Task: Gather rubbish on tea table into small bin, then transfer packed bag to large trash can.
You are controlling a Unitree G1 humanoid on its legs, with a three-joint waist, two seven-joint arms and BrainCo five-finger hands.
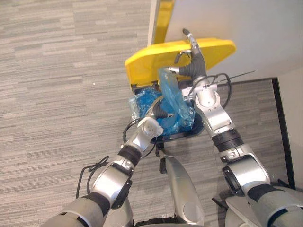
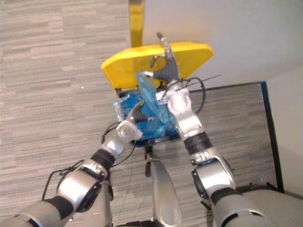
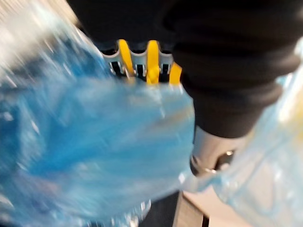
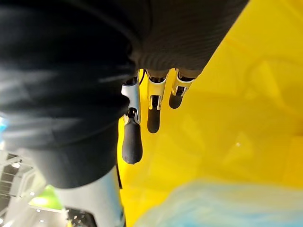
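The large trash can [image 1: 183,135] stands in front of me with its yellow lid [image 1: 151,61] swung up. My right hand [image 1: 196,60] rests against the lid's underside with straight fingers [image 4: 154,113], holding it open. A blue plastic bag [image 1: 176,103] fills the can's mouth, and a strip of it reaches up towards the lid. My left hand [image 1: 160,113] is down in the opening, with its fingers [image 3: 150,59] spread against the blue plastic [image 3: 94,151]. Part of that hand is buried in the bag.
A white wall [image 1: 236,23] rises behind the can, with a yellow post [image 1: 163,19] at its corner. A dark strip [image 1: 280,127] runs along the floor on the right. Grey carpet [image 1: 61,85] stretches out to the left.
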